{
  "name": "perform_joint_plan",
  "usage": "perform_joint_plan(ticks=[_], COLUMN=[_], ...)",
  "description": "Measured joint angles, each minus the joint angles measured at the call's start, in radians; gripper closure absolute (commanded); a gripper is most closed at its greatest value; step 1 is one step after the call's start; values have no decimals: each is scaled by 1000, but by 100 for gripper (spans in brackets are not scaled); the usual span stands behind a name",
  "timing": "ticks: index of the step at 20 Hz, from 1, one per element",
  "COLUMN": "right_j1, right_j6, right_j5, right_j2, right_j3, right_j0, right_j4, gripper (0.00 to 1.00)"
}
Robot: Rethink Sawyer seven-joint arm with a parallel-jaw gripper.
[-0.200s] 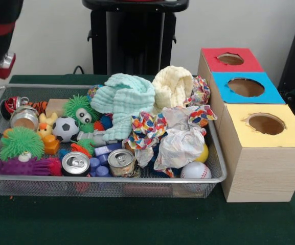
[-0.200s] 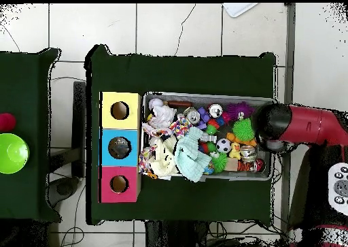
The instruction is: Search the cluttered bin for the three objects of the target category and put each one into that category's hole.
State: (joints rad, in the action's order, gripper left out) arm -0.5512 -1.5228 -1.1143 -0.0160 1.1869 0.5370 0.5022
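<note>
Arm (image 2: 306,125) at the bin's (image 1: 106,182) edge — jaws hidden, state unclear.

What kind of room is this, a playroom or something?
Probably a robot lab, not a playroom: a red robot arm reaches over a toy-filled wire bin, beside a box with three coloured holes, on a tiled floor.

A wire mesh bin (image 1: 216,176) fills the left and centre of the front view, heaped with toys, cans, balls and cloths. At its right stands a wooden box (image 1: 259,168) with three round holes: red top (image 1: 230,58) farthest, blue (image 1: 245,87) middle, yellow (image 1: 266,124) nearest.
</note>
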Motion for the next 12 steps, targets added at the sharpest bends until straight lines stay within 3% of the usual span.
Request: perform_joint_plan(ticks=[6,12], right_j1=[-73,-106], right_j6=[0,0], right_j5=[-89,-96], right_j2=[19,28], right_j3=[38,72], right_j0=[-1,-21], right_j4=[-130,-231], gripper=[100,100])
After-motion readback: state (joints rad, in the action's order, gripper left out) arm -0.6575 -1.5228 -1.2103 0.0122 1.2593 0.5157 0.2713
